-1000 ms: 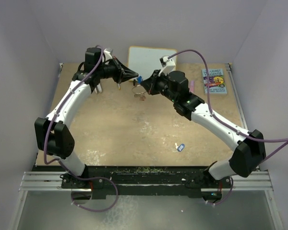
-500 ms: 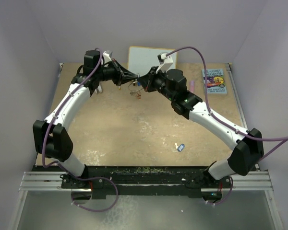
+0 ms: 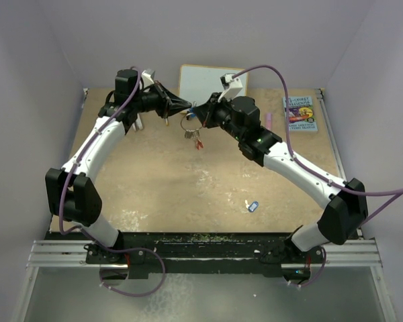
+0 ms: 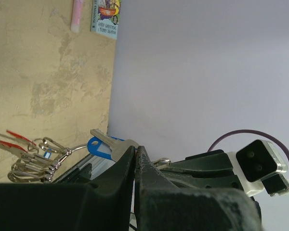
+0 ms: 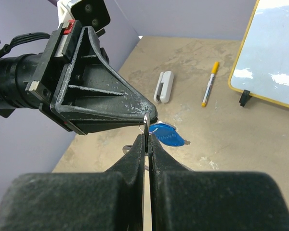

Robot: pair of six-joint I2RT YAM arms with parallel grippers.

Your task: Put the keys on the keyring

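Note:
My left gripper (image 3: 188, 105) and right gripper (image 3: 201, 113) meet tip to tip above the back of the table. The left gripper (image 4: 135, 149) is shut on a silver key with a blue tag (image 4: 105, 144). The right gripper (image 5: 147, 132) is shut on the thin silver keyring (image 5: 145, 123), right at the left fingertips, with the blue tag (image 5: 168, 134) just behind it. A bunch of keys with red heads (image 3: 192, 132) hangs below the two tips and shows in the left wrist view (image 4: 29, 156). Another blue-tagged key (image 3: 251, 206) lies on the table at the front right.
A small whiteboard (image 3: 213, 82) stands at the back wall. A book (image 3: 299, 113) and a pink marker (image 3: 269, 121) lie at the back right. A white eraser (image 5: 164, 86) and a yellow marker (image 5: 209, 89) lie below the grippers. Walls close in on both sides.
The two gripper tips have come together from a small gap. The bunch of keys now hangs lower beneath them.

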